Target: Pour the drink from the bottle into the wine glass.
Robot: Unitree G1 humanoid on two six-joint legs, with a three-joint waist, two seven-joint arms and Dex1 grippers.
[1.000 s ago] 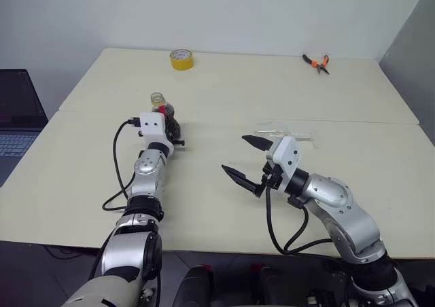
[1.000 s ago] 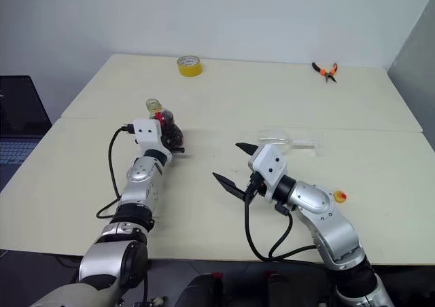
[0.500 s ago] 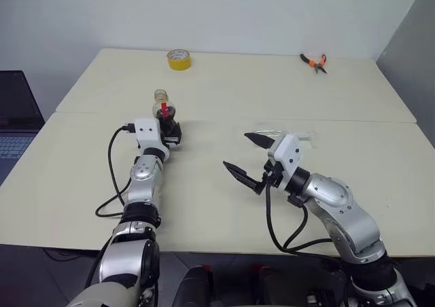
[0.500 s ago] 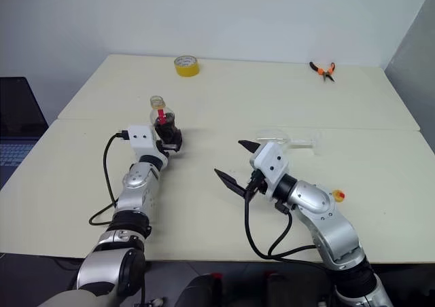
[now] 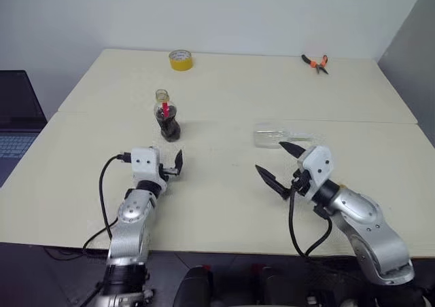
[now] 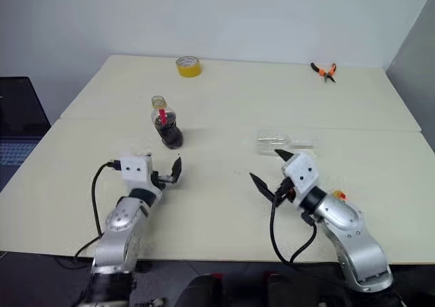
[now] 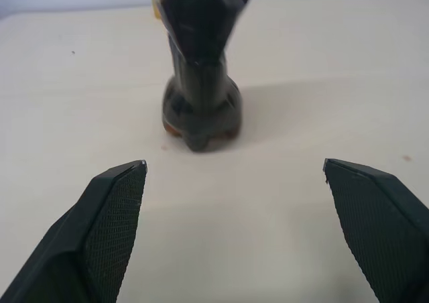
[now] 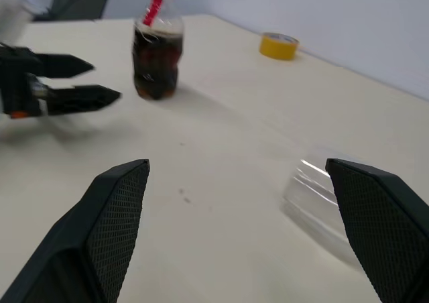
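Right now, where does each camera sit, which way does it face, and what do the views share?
Left eye, right eye: on the head, looking forward and down at the table; both arms show.
Left wrist: looks along the open left pincer at the upright bottle.
Right wrist: looks along the open right pincer across the table at the wine glass lying on its side, the tape roll and the left pincer.
Shared: the bottle shows in all views.

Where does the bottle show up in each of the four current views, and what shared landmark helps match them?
Left eye view: the bottle stands upright, left of centre, beyond the left pincer.
Right eye view: bottle left of centre, upright on the table.
Left wrist view: bottle centred at the top, standing apart beyond the open fingers.
Right wrist view: bottle at upper left.
Shared landmark: the yellow tape roll, in both eye views and the right wrist view.
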